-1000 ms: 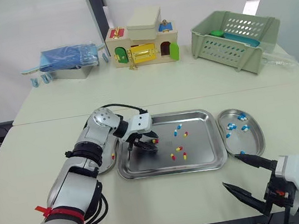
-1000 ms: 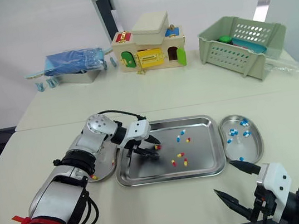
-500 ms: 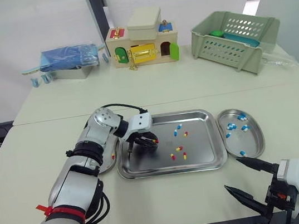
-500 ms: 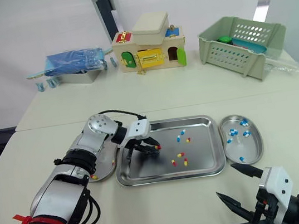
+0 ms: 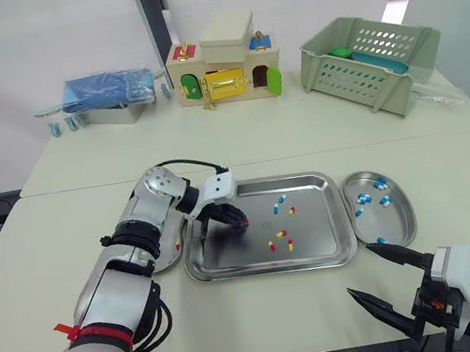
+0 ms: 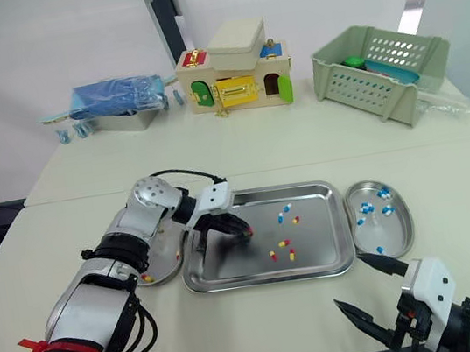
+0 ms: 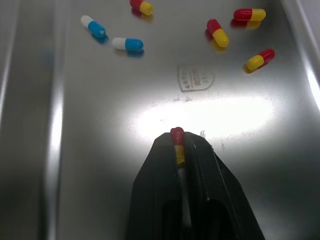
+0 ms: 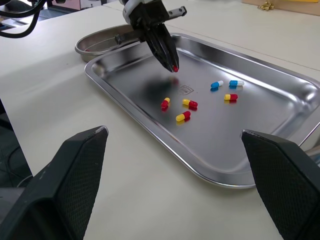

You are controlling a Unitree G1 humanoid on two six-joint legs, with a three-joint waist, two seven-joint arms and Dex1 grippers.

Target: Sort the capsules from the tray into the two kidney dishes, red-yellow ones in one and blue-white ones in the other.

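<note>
So the left tool (image 7: 177,144) is pinched shut on one red-yellow capsule (image 7: 176,136), whose red end pokes out past the black fingertips. It sits over the left half of the tray (image 5: 270,264). I can't tell if the tip is touching the tray floor or just above it. There are six loose capsules in the tray, all toward the middle and right. Two are blue-white ones (image 7: 127,44) lying close together, and four are red-yellow ones (image 7: 217,33) scattered near them. The left kidney dish (image 5: 166,261) sits right against the tray's left edge, partly under the arm, with a couple of red-yellow pieces (image 5: 177,245) in it. The right kidney dish (image 5: 400,229) is just off the tray's right edge and holds several blue-white capsules (image 5: 384,201). The right tool (image 5: 360,270) is down at the near edge of the surface, in front of that dish, with its fingers spread wide apart and nothing between them. A green basket (image 5: 370,63) and a little wooden house toy (image 5: 224,70) sit at the far side.
</note>
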